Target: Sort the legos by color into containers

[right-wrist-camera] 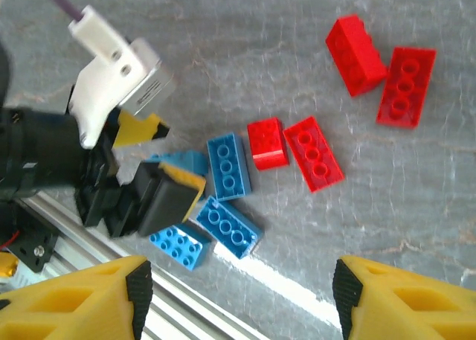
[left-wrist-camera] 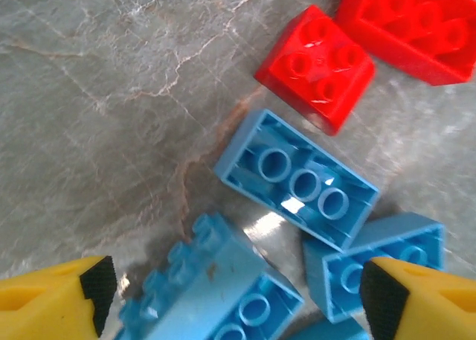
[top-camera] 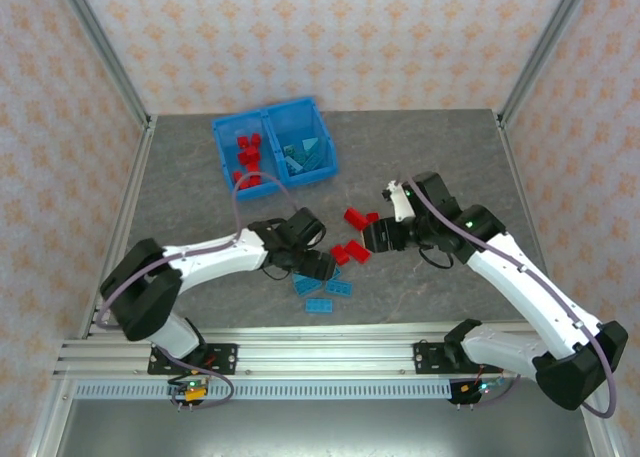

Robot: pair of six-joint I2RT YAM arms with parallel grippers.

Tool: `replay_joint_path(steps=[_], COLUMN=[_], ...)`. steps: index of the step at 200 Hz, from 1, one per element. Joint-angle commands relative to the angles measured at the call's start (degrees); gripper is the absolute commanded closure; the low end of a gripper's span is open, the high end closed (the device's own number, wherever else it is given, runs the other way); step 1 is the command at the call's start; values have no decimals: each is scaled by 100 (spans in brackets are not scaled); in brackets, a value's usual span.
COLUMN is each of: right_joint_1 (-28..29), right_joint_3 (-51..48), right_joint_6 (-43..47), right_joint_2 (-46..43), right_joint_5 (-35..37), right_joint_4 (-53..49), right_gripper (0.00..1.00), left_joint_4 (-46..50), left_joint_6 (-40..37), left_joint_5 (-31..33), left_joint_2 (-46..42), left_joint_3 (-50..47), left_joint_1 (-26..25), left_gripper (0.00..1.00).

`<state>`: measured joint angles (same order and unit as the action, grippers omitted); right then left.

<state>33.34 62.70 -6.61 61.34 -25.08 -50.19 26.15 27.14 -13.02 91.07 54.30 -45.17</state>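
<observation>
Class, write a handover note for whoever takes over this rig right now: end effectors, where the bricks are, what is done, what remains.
Left end effector: open, lowered around a small light blue plastic brick on the grey table.
Right end effector: open, empty.
Done: some red bricks lie in the bright blue plastic bin, left compartment; light blue bricks in its right.
Left: four loose red bricks and several loose light blue bricks.

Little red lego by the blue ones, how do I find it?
On the gray table, find the loose pile by the left claw. The little red lego sits between a long red lego and an upturned light blue lego. Unlike them, it is square, with four studs.
</observation>
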Motion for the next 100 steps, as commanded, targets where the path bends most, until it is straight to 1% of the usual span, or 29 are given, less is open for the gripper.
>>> replay_joint_path(steps=[1, 20, 49, 68, 100], right_joint_1=[8, 7, 7, 8, 6], right_joint_3=[62, 117, 162, 109, 70], right_joint_6=[-47, -20, -30, -77, -107], right_joint_2=[-239, -147, 53, 115, 118], right_joint_5=[-8, 51, -47, -114, -115], right_joint_4=[-31, -21, -8, 69, 106], right_gripper=[33, 33, 33, 34, 33], left_joint_4=[0, 17, 56, 109, 208], left_joint_6=[-77, -56, 36, 72, 46], left_joint_5=[470, 542, 764, 985, 966], left_joint_2=[245, 342, 337, 298, 207], left_joint_3=[176, 108, -54, -122, -204], left_joint_1=[-9, -3, -9, -9, -8], left_gripper=[16, 20, 32, 38, 39])
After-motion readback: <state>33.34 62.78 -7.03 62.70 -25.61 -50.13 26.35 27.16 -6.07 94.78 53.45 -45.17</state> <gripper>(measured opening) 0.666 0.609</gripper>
